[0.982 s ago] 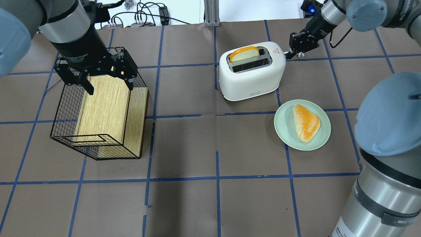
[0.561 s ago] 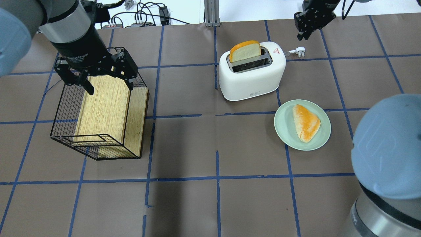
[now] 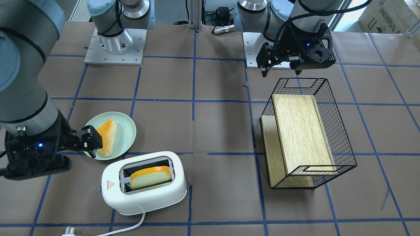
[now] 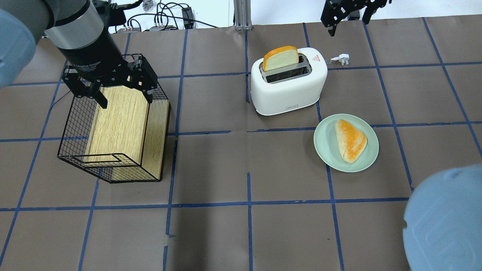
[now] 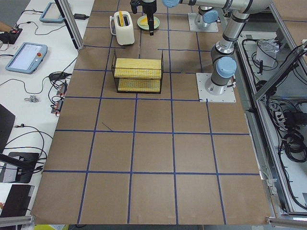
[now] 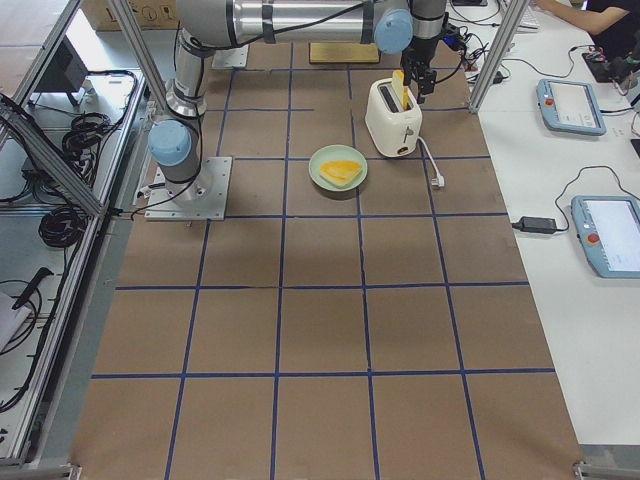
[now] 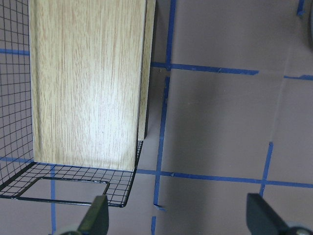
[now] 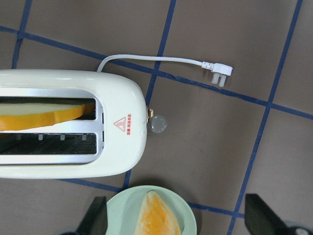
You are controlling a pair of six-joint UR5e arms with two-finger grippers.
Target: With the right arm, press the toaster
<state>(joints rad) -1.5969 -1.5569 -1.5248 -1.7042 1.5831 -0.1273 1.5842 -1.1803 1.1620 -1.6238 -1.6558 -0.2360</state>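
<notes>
- Toaster (image 4: pixel 288 84) sits upper centre-right of the overhead view, upright on the brown table (image 4: pixel 211 165) with its blue tape grid. In the front-facing view it is lower left (image 3: pixel 144 200).
- A bread slice (image 4: pixel 280 58) stands in one slot, its top sticking out. The other slot looks empty.
- The clear lever knob (image 8: pixel 158 124) sticks off the toaster's end next to the red triangle label, mid-frame in the right wrist view. Nothing touches it.
- The white cord (image 8: pixel 146 58) runs out to an unplugged plug (image 8: pixel 219 76) lying loose on the table.
- Right gripper (image 4: pixel 348 17) is at the top edge of the overhead view, clear of the toaster, with no contact. Fingers are spread wide and hold nothing, as the wrist camera shows, looking down on the knob end.
- A pale green plate (image 4: pixel 320 143) with a triangular bread piece (image 4: pixel 350 140) sits just beside the toaster, right of centre.
- Left gripper (image 4: pixel 124 94) hangs over the upper end of the black wire basket (image 4: pixel 75 124) on the left. Fingers are spread and empty.
- The basket holds a wooden board (image 4: pixel 120 116).
</notes>
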